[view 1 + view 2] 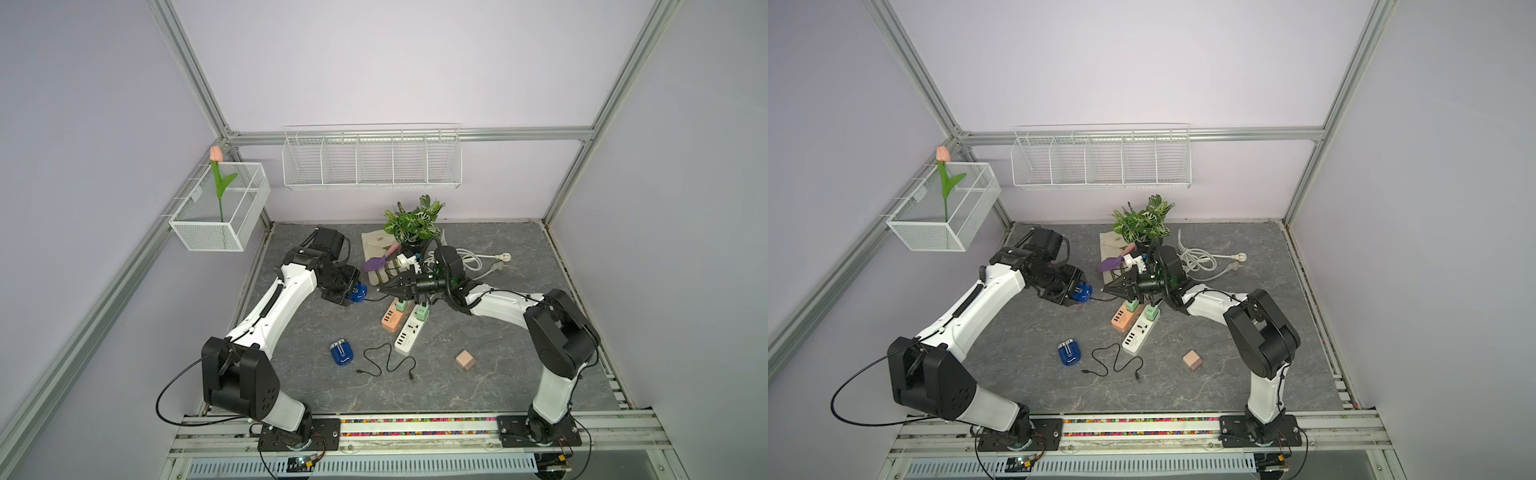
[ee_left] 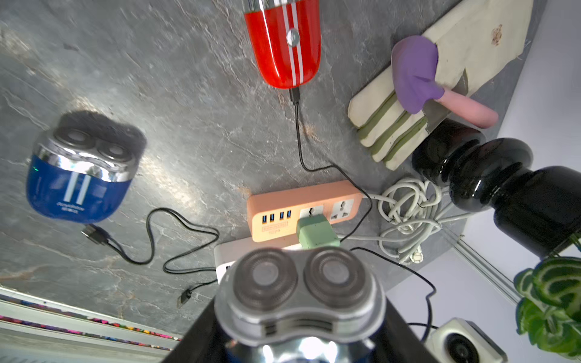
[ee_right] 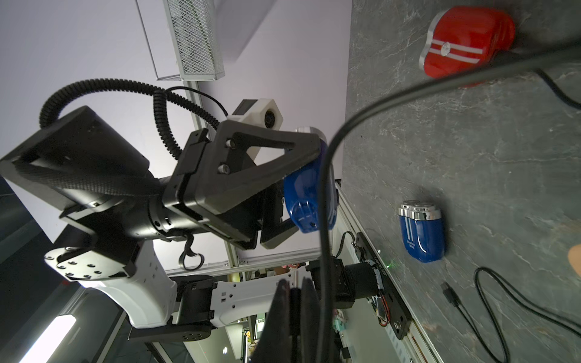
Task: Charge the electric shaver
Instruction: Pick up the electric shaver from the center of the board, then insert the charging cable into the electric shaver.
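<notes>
Hanging on the left wall, a white mesh basket (image 1: pixel 208 239) is holding a single pink tulip (image 1: pixel 216 154) standing upright, and a wire rack (image 1: pixel 372 166) split into compartments is hanging on the back wall. A black pot (image 2: pixel 503 188) is carrying a leafy plant (image 1: pixel 413 220) at the back of the counter (image 1: pixel 498 374). The left tool (image 3: pixel 301 188) is clamping the blue shaver (image 1: pixel 358 292) by its sides, jaws partway apart around the body, holding it above the counter with its twin round heads facing the wrist camera. The right tool (image 1: pixel 384 291) is pinching together on a black cable (image 3: pixel 323 220), its tip sitting just beside the shaver's base; whether the plug is seated cannot be told. A second blue shaver (image 1: pixel 341 353) is lying near a loose black lead (image 1: pixel 386 362), and a red shaver (image 2: pixel 283 44) is lying with a cable plugged into it. An orange power strip (image 1: pixel 392 319) and a white power strip (image 1: pixel 409 337) are lying side by side, each bearing a green adapter (image 2: pixel 316 234). A wooden cube (image 1: pixel 465 360) is sitting apart. The counter is showing grey stone veining; lilac walls and aluminium framing are enclosing it.
</notes>
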### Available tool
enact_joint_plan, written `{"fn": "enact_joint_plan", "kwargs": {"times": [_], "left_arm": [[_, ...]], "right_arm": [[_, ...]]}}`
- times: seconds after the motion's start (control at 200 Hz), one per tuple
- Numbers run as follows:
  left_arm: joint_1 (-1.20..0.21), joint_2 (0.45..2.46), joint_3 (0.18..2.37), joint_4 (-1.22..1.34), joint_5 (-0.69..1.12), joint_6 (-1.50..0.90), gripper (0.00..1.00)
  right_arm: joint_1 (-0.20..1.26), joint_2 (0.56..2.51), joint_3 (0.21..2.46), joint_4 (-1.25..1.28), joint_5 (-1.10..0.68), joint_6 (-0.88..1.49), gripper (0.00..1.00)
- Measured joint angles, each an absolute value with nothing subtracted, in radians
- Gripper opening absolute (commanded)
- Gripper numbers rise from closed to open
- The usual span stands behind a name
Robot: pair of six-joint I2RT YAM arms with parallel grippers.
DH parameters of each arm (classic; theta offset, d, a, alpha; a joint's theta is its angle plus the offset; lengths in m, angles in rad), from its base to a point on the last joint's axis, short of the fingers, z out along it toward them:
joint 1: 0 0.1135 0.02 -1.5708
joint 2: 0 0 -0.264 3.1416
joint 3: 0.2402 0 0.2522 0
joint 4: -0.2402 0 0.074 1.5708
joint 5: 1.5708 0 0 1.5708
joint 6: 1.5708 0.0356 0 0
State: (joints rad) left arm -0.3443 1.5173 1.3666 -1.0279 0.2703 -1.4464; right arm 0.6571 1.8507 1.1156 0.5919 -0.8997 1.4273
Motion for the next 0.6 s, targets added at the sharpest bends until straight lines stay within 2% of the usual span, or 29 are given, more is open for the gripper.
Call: {"fn": "enact_joint_plan", "kwargs": {"times": [0.6], "left_arm": [[-0.355,1.518,1.367,-1.023,0.303,-1.486,0.0]], "right_arm": [[0.7,1.9,1.144,0.559,-0.853,1.386,0.07]]}}
